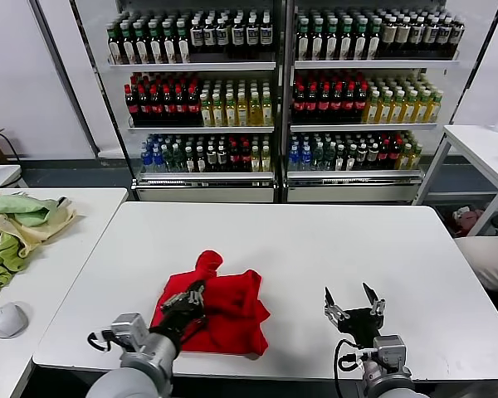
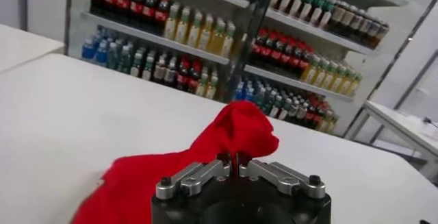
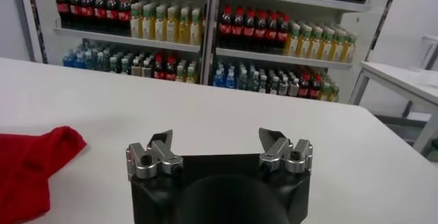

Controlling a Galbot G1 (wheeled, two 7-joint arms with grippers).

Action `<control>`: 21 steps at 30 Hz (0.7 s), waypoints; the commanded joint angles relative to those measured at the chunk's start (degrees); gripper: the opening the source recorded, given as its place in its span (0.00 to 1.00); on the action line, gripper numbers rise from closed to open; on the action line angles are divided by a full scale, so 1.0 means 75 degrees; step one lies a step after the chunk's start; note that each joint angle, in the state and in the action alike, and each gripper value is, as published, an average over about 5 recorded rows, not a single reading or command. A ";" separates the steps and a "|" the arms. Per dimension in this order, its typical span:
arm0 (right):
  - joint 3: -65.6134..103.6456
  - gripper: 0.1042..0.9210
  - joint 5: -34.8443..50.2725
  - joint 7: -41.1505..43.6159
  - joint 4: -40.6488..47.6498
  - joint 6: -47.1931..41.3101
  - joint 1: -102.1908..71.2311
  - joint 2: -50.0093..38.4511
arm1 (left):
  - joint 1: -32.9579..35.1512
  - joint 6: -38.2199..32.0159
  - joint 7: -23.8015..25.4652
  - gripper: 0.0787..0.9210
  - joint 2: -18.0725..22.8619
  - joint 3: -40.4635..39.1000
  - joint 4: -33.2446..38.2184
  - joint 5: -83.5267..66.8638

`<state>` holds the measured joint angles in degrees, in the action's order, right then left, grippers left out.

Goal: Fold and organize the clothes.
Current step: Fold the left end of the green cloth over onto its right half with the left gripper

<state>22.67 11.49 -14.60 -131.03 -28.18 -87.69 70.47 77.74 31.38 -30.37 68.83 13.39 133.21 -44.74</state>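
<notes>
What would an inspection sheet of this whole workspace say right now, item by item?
Surface: white table, bare apart from the shirt.
Job's things: red T-shirt, bunched and partly folded near the front edge, on the robot's left.
Clutter: heap of green and beige cloths and a pale rounded object on the side table to the left.
End effectors: left end effector shut, pinching a fold of the T-shirt; right end effector open, empty, over bare table to the right of the shirt.
Cables: black cable looped at the right wrist; another at the left wrist.
Surroundings: shelves of bottled drinks behind; another white table far right.
</notes>
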 commanded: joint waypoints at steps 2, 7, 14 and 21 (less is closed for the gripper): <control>-0.0039 0.88 -0.0013 0.0002 0.0028 0.0008 0.0031 0.0011 | -0.0345 -0.0367 0.0293 0.03 0.0734 -0.0873 -0.0851 0.0942; -0.0052 0.88 -0.0016 0.0004 0.0059 0.0010 0.0054 0.0008 | -0.0455 -0.0615 0.0638 0.04 0.1123 -0.1291 -0.1333 0.1509; 0.0037 0.88 -0.0009 0.0007 0.0014 0.0011 -0.0006 -0.0046 | -0.0647 -0.0733 0.0688 0.20 0.1530 -0.1866 -0.1828 0.1604; 0.0010 0.88 -0.0024 0.0015 -0.0006 0.0011 0.0007 0.0010 | -0.0488 -0.1018 0.0902 0.43 0.1069 -0.1362 -0.0841 0.1632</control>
<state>22.69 11.33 -14.49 -130.95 -28.11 -87.60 70.49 73.96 26.06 -25.70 77.30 3.41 123.59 -35.35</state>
